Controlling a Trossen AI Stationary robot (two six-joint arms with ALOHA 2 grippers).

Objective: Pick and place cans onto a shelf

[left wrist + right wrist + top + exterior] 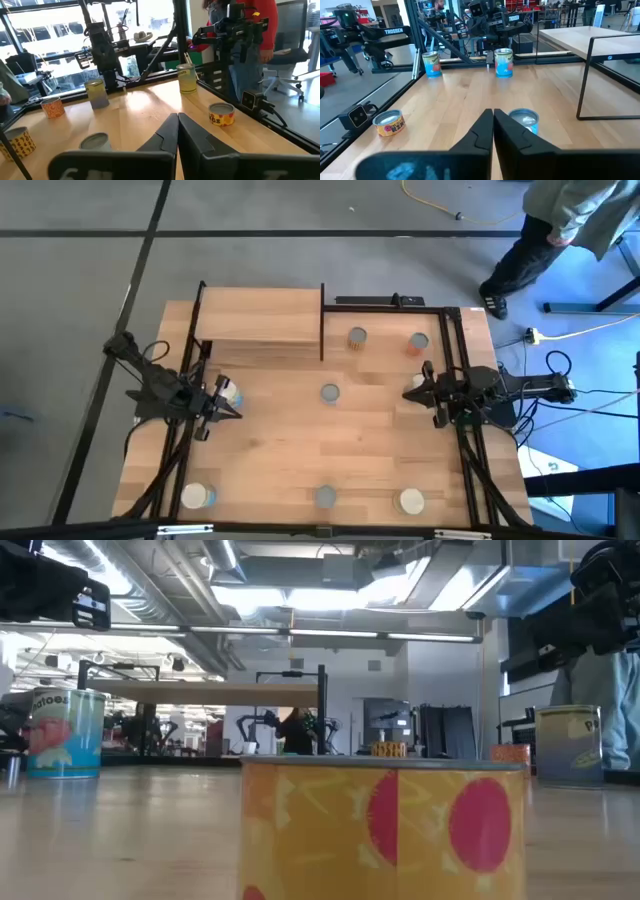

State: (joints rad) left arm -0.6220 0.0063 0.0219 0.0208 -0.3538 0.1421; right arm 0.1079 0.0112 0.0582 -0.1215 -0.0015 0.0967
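Several cans stand upright on their bases on the wooden tabletop. The shelf point(262, 318) stands at the far left, nothing on its board. My left gripper point(177, 127) is shut and empty at the table's left side point(236, 412), with a blue-labelled can point(228, 390) close beside it. My right gripper point(493, 122) is shut and empty at the right side point(408, 394), with a pale can point(420, 383) beside it. A silver-topped can point(329, 392) stands between the two grippers, just ahead of my right fingers point(522, 120).
Two cans point(357, 337) point(418, 342) stand at the far edge, right of the shelf. Three more point(197, 496) point(325, 496) point(411, 501) line the near edge. Black frame rails point(462, 350) run along the table's sides. A person point(560, 230) stands beyond the far right corner.
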